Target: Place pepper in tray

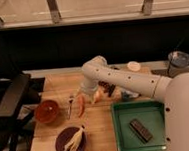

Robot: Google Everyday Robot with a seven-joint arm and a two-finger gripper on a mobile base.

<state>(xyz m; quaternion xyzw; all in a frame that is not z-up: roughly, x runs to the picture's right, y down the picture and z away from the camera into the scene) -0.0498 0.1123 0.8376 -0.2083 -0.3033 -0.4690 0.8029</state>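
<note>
The pepper [81,106], slim and red-orange, lies on the wooden table just right of a fork [70,105]. My gripper [85,94] hangs at the end of the white arm directly above the pepper's upper end, open, with nothing in it. The green tray [125,137] sits at the front right of the table, well to the right of the pepper. A dark flat bar [140,129] lies inside it.
A round orange fruit [98,95] sits right beside the gripper. An orange-red bowl [46,111] stands left of the fork. A dark purple plate [61,145] with a banana peel [74,140] is at the front. Dark items [109,87] lie behind the fruit.
</note>
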